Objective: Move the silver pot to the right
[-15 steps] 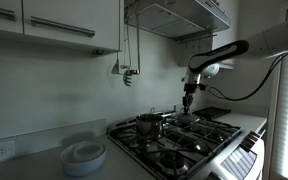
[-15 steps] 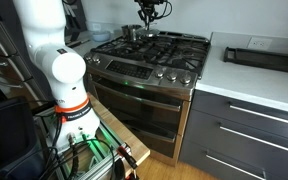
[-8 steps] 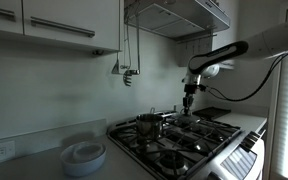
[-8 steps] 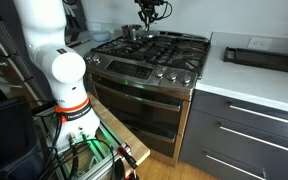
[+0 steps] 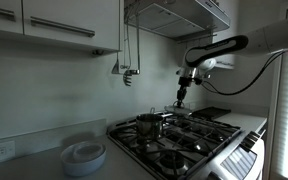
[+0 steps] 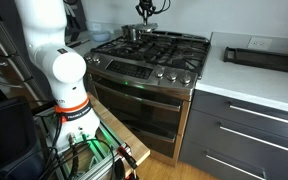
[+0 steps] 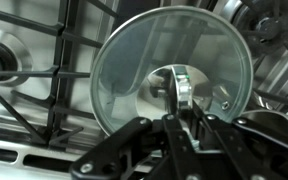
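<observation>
The silver pot (image 5: pixel 149 124) is small and shiny and stands on a rear burner of the gas stove; it also shows in an exterior view (image 6: pixel 132 32). My gripper (image 5: pixel 182 97) hangs above the stove, to the right of the pot and higher than it, and it shows in an exterior view (image 6: pixel 144 12) too. In the wrist view my gripper (image 7: pixel 182 108) is shut on the metal knob (image 7: pixel 182 86) of a round glass lid (image 7: pixel 134 60). The lid hangs over the grates, and it can be made out in the exterior views.
Black cast-iron grates (image 7: pixel 44 70) cover the stove top (image 6: pixel 159 50). A white-blue stack of dishes (image 5: pixel 84 156) sits on the counter left of the stove. A dark tray (image 6: pixel 264 57) lies on the white counter. A range hood (image 5: pixel 174 15) hangs overhead.
My gripper has risen and shifted a little toward the pot's side, above the stove. The pot has not moved.
</observation>
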Controlling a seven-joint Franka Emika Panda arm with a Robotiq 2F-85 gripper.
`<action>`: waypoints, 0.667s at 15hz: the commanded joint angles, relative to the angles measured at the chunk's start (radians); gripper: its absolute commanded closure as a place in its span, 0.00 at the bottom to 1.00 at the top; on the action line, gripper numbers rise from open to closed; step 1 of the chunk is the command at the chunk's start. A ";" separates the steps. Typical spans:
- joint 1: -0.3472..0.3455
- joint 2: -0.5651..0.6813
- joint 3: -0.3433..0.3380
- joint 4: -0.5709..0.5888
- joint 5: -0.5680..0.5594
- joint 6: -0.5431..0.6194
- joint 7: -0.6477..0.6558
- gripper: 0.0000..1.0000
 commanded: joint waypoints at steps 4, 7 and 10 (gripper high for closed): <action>0.040 0.096 0.048 0.181 -0.020 -0.035 -0.098 0.96; 0.058 0.165 0.076 0.260 -0.016 -0.049 -0.153 0.96; 0.078 0.226 0.096 0.328 -0.030 -0.083 -0.195 0.96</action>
